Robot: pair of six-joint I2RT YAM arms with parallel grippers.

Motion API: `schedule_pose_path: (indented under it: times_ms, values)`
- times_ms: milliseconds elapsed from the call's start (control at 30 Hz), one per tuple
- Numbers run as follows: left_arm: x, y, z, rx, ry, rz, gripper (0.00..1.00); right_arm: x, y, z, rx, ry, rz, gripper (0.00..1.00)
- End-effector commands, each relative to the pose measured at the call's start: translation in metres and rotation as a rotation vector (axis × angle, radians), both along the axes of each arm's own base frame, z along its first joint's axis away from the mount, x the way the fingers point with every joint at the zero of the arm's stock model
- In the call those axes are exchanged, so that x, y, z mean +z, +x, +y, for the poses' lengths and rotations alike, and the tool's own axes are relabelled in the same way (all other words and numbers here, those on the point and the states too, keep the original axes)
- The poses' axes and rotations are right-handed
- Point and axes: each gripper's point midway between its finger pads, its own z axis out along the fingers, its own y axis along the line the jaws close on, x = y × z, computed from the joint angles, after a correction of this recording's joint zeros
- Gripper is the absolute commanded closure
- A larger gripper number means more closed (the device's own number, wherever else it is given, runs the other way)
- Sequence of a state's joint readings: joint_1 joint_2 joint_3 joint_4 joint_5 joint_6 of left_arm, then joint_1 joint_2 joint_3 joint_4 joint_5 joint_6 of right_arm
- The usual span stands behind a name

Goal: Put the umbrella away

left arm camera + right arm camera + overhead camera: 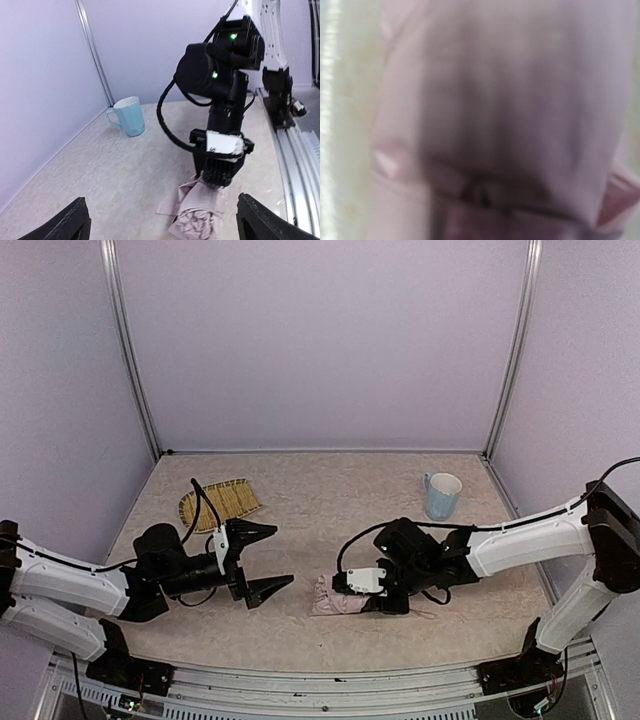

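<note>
The umbrella lies folded on the table near the front edge, a little right of the middle, as a loosely rolled pink bundle with slack flaps of fabric spilling at its near end. It looks light and soft. The cloth will likely crumple and slide under a pinch, and a hold on a loose flap alone would probably just drag fabric out of the roll. The stiff parts inside, the shaft and the handle, are not visible here, so the safest hold seems to be across the thick middle of the roll, squeezing through the cloth onto whatever is firm within. The right pincer stands directly over the bundle, pointing steeply down, with its tips buried in the top of the roll. Its own camera shows only blurred pink fabric pressed up close. The cloth hides the tips, so I cannot tell whether its jaws are clamped on the fabric or only pressing into it. The left pincer is spread wide and holds nothing. It sits to the left of the umbrella, near but apart from it, aimed toward its end, so the bundle lies ahead of the gap between the two fingers rather than inside it. A blue mug stands well behind the umbrella, and a woven tray lies at the back left.
</note>
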State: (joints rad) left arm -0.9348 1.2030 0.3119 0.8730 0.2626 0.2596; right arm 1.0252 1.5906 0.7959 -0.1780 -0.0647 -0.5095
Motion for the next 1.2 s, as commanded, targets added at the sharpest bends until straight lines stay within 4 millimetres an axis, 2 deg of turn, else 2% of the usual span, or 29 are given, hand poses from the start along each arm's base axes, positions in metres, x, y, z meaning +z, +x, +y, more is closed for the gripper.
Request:
schedule_pose_path:
  times_ms: [0,67,167,233,433,633,767,833,967,1067,1167]
  values:
    - [0.047,-0.024,-0.016,-0.162,-0.198,0.052,0.07,0.062,0.025,0.007,-0.065,0.137,-0.027,1.0]
    - [0.042,-0.035,-0.024,-0.178,-0.197,0.044,0.17,0.091,0.034,0.011,-0.066,0.188,-0.062,1.0]
    - [0.023,-0.046,-0.04,-0.157,-0.118,0.0,0.21,0.132,0.041,0.017,-0.046,0.249,-0.126,1.0]
    - [0.018,-0.047,-0.046,-0.152,-0.109,0.011,0.26,0.159,0.044,0.022,-0.029,0.284,-0.162,1.0]
    - [0.025,-0.037,-0.046,-0.097,-0.177,-0.014,0.31,0.205,0.046,0.029,0.021,0.319,-0.223,1.0]
    - [0.027,-0.011,-0.042,0.059,-0.207,-0.07,0.23,0.237,0.04,0.041,0.079,0.359,-0.23,1.0]
    - [0.019,-0.01,-0.046,0.04,-0.171,-0.1,0.2,0.254,0.033,0.044,0.116,0.407,-0.24,1.0]
    - [0.012,-0.015,-0.057,-0.015,-0.146,-0.096,0.25,0.26,0.031,0.045,0.129,0.424,-0.243,1.0]
    - [0.016,-0.039,-0.07,-0.131,-0.167,-0.117,0.45,0.265,0.037,0.045,0.098,0.428,-0.267,1.0]
    - [0.02,-0.05,-0.076,-0.191,-0.191,-0.122,0.47,0.268,0.039,0.045,0.092,0.433,-0.27,1.0]
    - [0.015,-0.047,-0.084,-0.198,-0.174,-0.117,0.47,0.271,0.037,0.046,0.103,0.445,-0.27,1.0]
